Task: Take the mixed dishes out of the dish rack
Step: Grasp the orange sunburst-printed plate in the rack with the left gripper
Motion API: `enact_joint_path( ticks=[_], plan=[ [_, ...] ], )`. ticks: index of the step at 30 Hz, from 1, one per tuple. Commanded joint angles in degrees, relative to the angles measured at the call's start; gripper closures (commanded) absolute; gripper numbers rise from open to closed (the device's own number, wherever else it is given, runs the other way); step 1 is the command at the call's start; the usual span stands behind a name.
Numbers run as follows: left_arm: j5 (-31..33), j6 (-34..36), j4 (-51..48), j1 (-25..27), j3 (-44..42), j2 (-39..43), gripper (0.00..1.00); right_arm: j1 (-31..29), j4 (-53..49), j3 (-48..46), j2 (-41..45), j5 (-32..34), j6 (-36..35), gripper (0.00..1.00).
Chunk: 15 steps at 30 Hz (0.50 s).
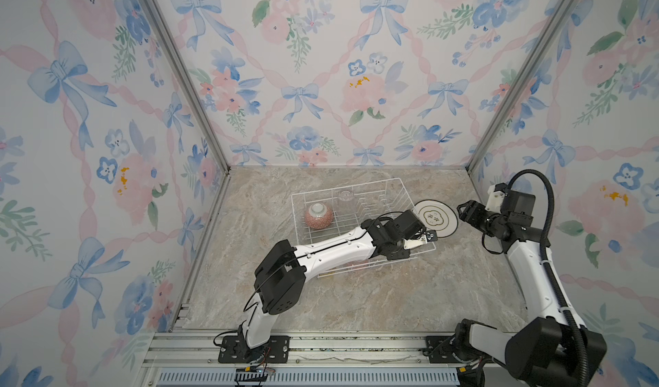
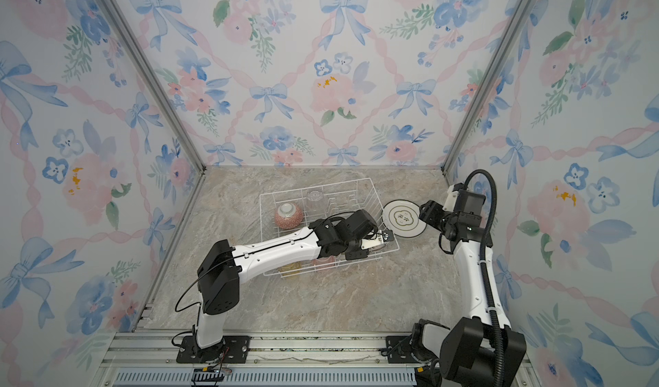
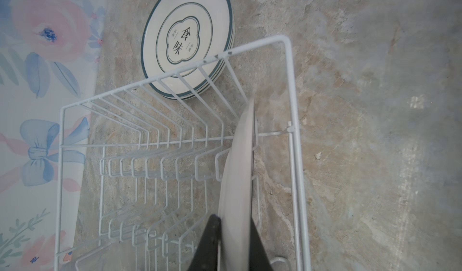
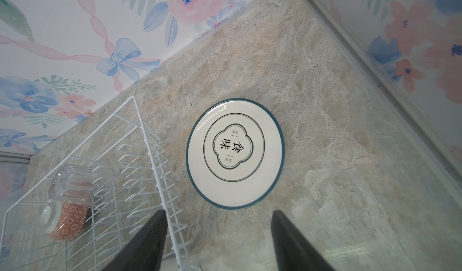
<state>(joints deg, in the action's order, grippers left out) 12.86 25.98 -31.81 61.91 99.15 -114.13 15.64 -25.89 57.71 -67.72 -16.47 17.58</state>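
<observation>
Your left pincer [image 3: 233, 244] is clenched on a white plate [image 3: 237, 177]. In the left wrist view a black finger [image 3: 208, 242] presses each face of its rim. The plate stands on edge between the prongs nearest one end wall of the dish rack [image 3: 291, 82]. Beyond the rack's wire wall a stack of plates [image 3: 187, 40] lies flat on the stone table [image 3: 362, 132], just beside the rack. The top plate has a dark green rim and a printed centre.

In the right wrist view your right pincer [image 4: 220, 232] is released. Its two fingers stand wide apart with only table between them, the stack ahead of them. To one side is the rack [image 4: 147, 137], holding a clear tumbler [image 4: 70, 184] standing mouth down and a red patterned bowl [image 4: 67, 222].

In both top views your left arm reaches across the rack [image 1: 342, 183], and its pincer [image 1: 417, 242] is at the rack's right end. You cannot see the held plate there, because the wrist hides it. The bowl [image 1: 319, 215] sits foot up in the rack's left part, with the tumbler [image 1: 345, 196] behind it. The stack [image 1: 437, 217] lies outside the rack's right end, and your right pincer [image 1: 461, 211] hangs just to its right. In a top view a yellowish shape [image 2: 290, 268] and a pinkish shape [image 2: 325, 261] show under the arm, inside the rack's near wall.
</observation>
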Motion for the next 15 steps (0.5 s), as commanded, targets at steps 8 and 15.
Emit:
enact_joint_path(
  ticks=[8,15],
  plan=[
    [7.7,1.1,-3.3,-0.8,0.9,-3.6,1.0,0.3,1.2,-1.2,0.0,-1.2,0.4,0.31],
    [11.5,0.4,-2.7,-1.3,2.8,-2.8,1.0,0.3,2.3,-1.7,-0.1,-1.9,0.5,0.31]
  ],
)
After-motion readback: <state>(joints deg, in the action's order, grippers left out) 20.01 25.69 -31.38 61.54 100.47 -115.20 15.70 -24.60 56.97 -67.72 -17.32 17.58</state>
